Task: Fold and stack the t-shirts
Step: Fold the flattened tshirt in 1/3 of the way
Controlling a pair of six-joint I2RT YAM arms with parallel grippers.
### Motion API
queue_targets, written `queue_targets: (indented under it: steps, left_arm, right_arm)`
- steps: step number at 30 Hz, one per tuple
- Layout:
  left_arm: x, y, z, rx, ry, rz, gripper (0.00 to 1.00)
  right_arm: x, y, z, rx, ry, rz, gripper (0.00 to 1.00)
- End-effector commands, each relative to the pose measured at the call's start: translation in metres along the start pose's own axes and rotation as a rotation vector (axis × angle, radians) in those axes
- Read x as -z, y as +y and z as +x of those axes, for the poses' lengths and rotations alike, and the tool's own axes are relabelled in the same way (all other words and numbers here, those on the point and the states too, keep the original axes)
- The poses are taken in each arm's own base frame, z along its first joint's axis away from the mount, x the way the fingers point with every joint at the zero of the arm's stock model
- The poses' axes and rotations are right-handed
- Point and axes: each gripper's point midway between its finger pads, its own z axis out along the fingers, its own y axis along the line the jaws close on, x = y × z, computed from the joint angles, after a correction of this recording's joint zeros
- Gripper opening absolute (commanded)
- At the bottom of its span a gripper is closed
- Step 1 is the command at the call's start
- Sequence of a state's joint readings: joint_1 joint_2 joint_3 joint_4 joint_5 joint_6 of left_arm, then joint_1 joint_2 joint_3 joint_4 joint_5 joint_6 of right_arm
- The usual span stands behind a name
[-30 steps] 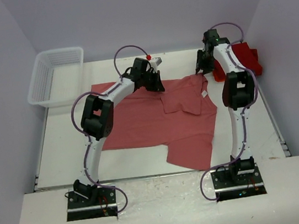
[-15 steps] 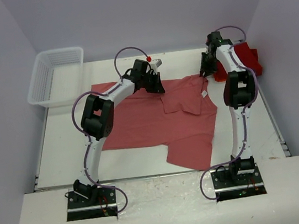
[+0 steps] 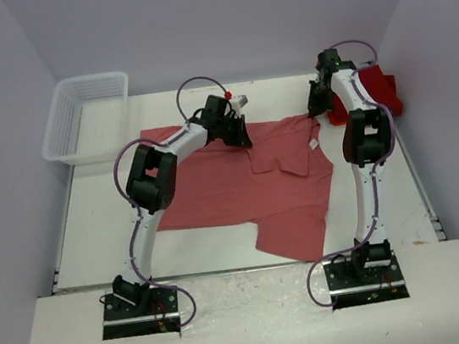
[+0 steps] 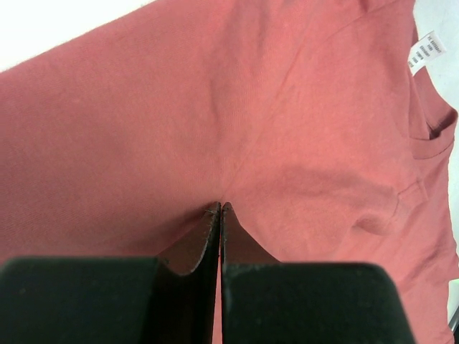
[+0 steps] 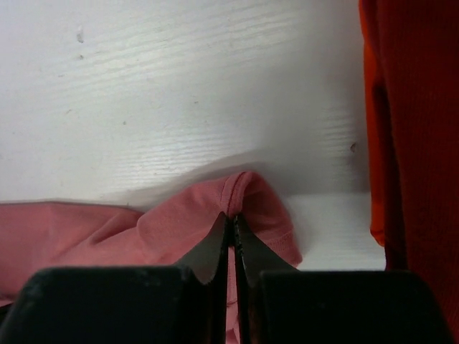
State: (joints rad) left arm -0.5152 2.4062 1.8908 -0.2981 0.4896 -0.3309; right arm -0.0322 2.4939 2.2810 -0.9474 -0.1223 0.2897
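A robotics lab cell: plain pale walls (image 3: 217, 20) enclose a white table (image 3: 101, 228) carrying two bolted-down arms (image 3: 150, 180).

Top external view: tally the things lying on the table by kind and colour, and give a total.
salmon-red t-shirt, spread out: 1
stack of folded red shirts: 1 (how many shirts are in it cannot be told)
white mesh basket: 1
Total: 3

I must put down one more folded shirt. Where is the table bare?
Bare: left strip between basket and shirt; far strip behind the shirt; near-left corner. Crowded: far right, red stack close beside the shirt corner in the right pincer.
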Motion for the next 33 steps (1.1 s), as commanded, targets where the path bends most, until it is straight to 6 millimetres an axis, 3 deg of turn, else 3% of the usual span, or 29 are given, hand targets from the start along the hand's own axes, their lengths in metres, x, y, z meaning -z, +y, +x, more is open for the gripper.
queue_targets:
  steps: [1,9,16,19,23,25,28,31,33]
  left_arm:
    - [0.001,0.019,-0.002,0.045,-0.021,-0.023,0.00]
    - [-0.002,0.032,0.007,0.065,-0.006,-0.023,0.00]
    - [-0.005,0.032,0.010,0.070,0.001,-0.003,0.00]
    - [-0.005,0.031,0.010,0.068,0.003,0.006,0.00]
    - [0.000,0.024,0.005,0.059,0.000,0.029,0.00]
    - [0.009,0.016,-0.003,0.045,-0.020,0.033,0.00]
    - [0.028,-0.001,-0.024,0.002,-0.073,0.047,0.01]
    - [0.045,-0.012,-0.043,-0.034,-0.111,0.034,0.09]
    - [0.055,-0.017,-0.048,-0.041,-0.122,0.026,0.21]
  right_arm:
    - [0.024,-0.014,-0.020,-0.032,-0.086,0.065,0.00]
    - [0.033,-0.044,-0.019,-0.114,-0.114,0.187,0.00]
    - [0.046,-0.039,-0.029,-0.106,-0.176,0.169,0.00]
    - [0.040,-0.040,-0.027,-0.096,-0.149,0.169,0.05]
    - [0.029,-0.045,-0.019,-0.108,-0.111,0.188,0.24]
    - [0.031,-0.044,-0.021,-0.106,-0.128,0.187,0.26]
    - [0.048,-0.038,-0.032,-0.089,-0.196,0.163,0.38]
    - [0.071,-0.035,-0.042,-0.086,-0.249,0.167,0.40]
    - [0.087,-0.028,-0.044,-0.073,-0.278,0.166,0.40]
